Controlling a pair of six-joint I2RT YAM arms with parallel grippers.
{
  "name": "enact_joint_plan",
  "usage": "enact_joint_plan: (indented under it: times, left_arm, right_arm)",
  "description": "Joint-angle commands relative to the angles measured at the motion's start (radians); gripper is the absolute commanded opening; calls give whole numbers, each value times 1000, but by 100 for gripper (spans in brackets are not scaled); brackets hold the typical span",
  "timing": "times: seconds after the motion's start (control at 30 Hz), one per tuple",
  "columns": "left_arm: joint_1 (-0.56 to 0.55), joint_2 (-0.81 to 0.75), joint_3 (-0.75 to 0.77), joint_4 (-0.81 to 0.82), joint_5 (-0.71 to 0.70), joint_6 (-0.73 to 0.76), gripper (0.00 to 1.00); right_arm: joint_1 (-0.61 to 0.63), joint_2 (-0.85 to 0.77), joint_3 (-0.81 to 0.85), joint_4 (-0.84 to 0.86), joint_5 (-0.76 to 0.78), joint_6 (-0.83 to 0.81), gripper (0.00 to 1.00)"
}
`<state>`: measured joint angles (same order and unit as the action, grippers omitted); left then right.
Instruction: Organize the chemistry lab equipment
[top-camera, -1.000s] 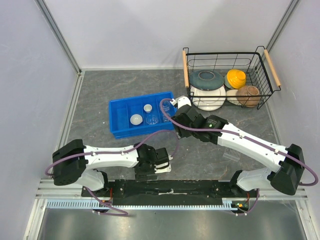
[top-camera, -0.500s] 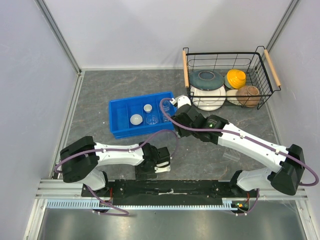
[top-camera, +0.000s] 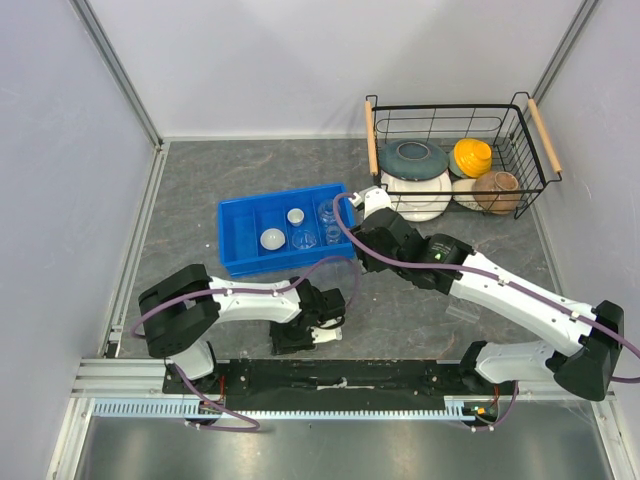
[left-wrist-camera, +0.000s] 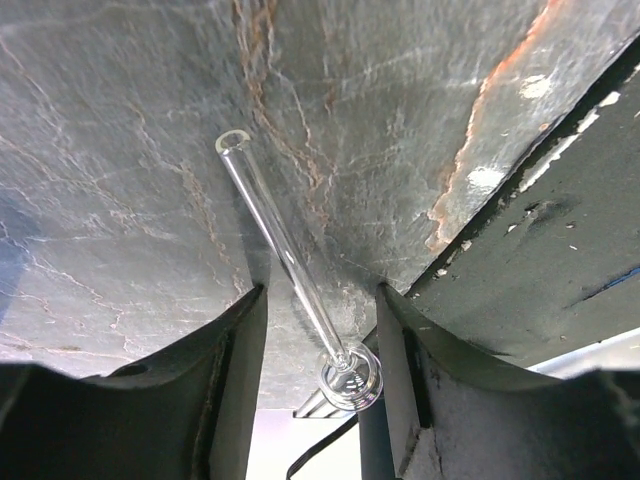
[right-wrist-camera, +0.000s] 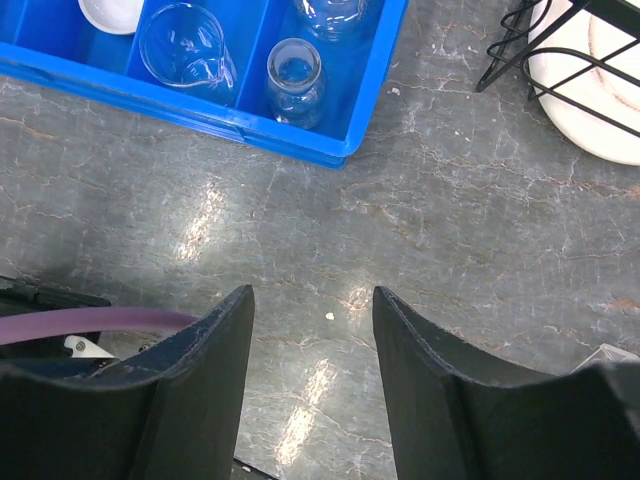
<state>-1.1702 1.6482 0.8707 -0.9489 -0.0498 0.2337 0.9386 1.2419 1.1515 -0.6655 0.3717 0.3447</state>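
Glass tube (left-wrist-camera: 285, 235): clear, lying flat on the grey counter (top-camera: 200, 180) close to its near edge, left of the middle, its open end pointing away from the claw.
Left claw (left-wrist-camera: 320, 295): jaws apart, one finger on each side of the tube, with a gap showing on both sides.
Blue tray (top-camera: 235, 215): mid-counter. The white round dish (top-camera: 272, 239) sits in one compartment and a glass beaker (top-camera: 304, 240) in the next. The small white cup (top-camera: 295, 215) is farther back. Two small glass vessels (right-wrist-camera: 295, 75) stand in the right-end compartment.
Right claw (right-wrist-camera: 312, 300): jaws apart, nothing between them, above bare counter beside the tray's right end.
Wire basket (top-camera: 520, 130): far right corner, holding a blue-grey bowl (top-camera: 413, 160) atop a white bowl (top-camera: 415, 200), a yellow bowl (top-camera: 472, 157) and a brown bowl (top-camera: 497, 190).
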Motion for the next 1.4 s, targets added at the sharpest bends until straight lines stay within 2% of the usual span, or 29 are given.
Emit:
enact_joint_plan:
  times: [0.0, 0.37, 0.43, 0.57, 0.67, 0.7, 0.97, 1.37]
  left_arm:
    - [12, 32, -10, 73, -18, 44, 52]
    - [15, 36, -4, 76, -9, 47, 34]
    - [15, 38, -2, 75, -7, 47, 28]
    - [15, 33, 2, 71, -9, 46, 24]
    - [15, 27, 4, 71, -7, 46, 12]
    - [15, 25, 5, 70, -8, 47, 2]
    - [17, -40, 19, 72, -48, 44, 2]
    - [47, -148, 128, 22, -91, 7, 2]
  right_arm:
    - [3, -21, -7, 26, 10, 0, 57]
    - [3, -27, -16, 30, 12, 11, 55]
    - [2, -30, -16, 30, 7, 16, 54]
    - [2, -35, -9, 20, 7, 20, 54]
    - [3, -33, 1, 9, 7, 25, 54]
    - [0, -33, 2, 7, 9, 28, 54]
    - [2, -45, 39, -19, 55, 37, 54]
    - [2, -79, 198, -137, 96, 50, 53]
